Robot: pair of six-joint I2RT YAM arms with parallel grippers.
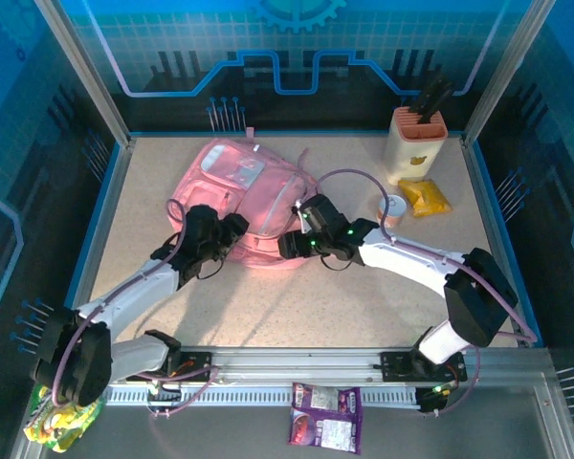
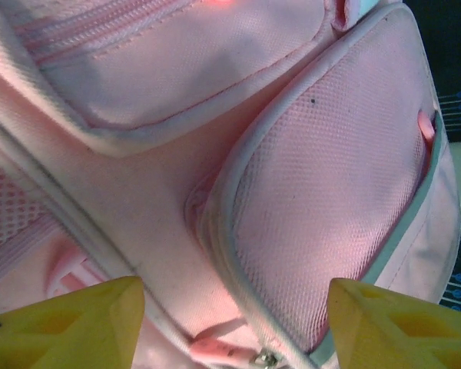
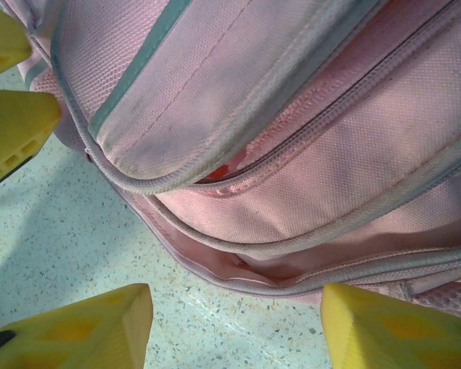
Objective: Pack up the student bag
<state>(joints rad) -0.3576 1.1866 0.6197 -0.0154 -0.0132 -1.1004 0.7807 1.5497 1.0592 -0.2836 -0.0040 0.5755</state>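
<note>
- Top camera: above and behind my bases, looking down on the student bag (image 1: 253,196).
- Both my wrist cameras: close against that bag, which all views share.

Both arms are stretched out from their bases and angle in toward the middle: the left arm (image 1: 139,287) reaches up and to the right, while the right arm (image 1: 416,260) is bent at the elbow and reaches left. The left gripper (image 1: 235,228) and right gripper (image 1: 289,245) sit low and pretty near each other. In both wrist views the yellow fingers (image 2: 69,323) are spread wide, not clamped on anything.
</note>
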